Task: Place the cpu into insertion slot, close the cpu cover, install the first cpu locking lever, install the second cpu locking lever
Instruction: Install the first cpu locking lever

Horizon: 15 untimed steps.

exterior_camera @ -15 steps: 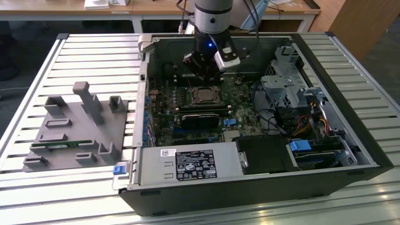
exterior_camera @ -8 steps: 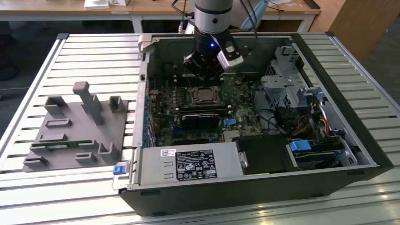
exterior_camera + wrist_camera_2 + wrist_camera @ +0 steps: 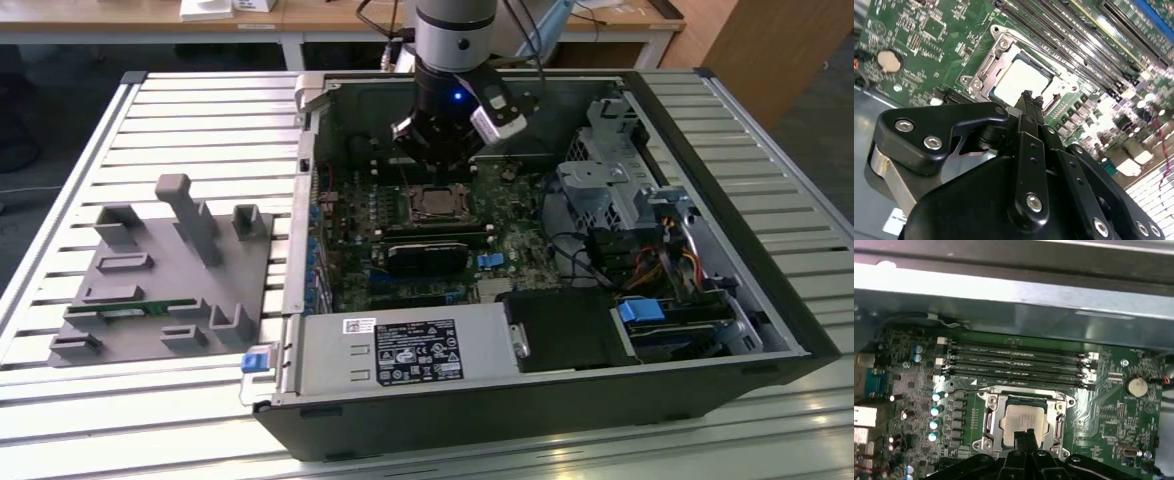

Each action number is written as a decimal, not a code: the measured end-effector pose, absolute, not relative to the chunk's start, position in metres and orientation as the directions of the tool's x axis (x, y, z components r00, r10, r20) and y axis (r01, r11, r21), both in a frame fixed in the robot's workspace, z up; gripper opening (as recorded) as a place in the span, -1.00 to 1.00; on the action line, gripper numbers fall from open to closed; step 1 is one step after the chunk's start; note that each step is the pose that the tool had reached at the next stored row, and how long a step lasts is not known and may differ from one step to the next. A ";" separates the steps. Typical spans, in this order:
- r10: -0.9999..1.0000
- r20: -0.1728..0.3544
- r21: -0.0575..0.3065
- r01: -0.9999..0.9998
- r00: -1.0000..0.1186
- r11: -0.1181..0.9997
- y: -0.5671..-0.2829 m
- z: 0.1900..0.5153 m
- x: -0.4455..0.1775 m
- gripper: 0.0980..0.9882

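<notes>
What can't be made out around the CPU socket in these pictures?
First wrist view: the gripper covers one edge of the cpu cover and part of the cpu.
Second wrist view: the gripper hides one corner of the cpu cover, so whether it is latched down is unclear.
Exterior view: the cpu cover is too small to show any latching.

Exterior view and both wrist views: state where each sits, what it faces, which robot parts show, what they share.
Exterior view: off the arm, above the open computer case, looking down; arm and gripper show.
First wrist view: on the arm, facing the green board; gripper shows.
Second wrist view: on the arm, same board, past the gripper's body.
Shared: all show the cpu near the gripper.
</notes>
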<state>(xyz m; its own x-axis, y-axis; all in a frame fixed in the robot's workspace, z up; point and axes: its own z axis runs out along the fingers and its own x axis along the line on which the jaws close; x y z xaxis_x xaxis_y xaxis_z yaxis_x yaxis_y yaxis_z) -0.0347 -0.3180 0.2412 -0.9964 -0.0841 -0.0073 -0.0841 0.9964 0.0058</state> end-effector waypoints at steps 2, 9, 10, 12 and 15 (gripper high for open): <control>-0.120 -0.007 0.006 -0.120 -0.993 0.993 -0.318 0.241 -0.035 -0.98; -0.226 -0.007 0.006 -0.226 -0.974 0.974 -0.318 0.241 -0.035 -0.98; -0.226 -0.007 0.006 -0.226 -0.974 0.974 -0.318 0.242 -0.035 -0.98; -0.219 -0.008 0.008 -0.219 -0.976 0.976 -0.318 0.243 -0.035 -0.98; -0.204 -0.008 0.009 -0.204 -0.979 0.979 -0.318 0.247 -0.035 -0.98</control>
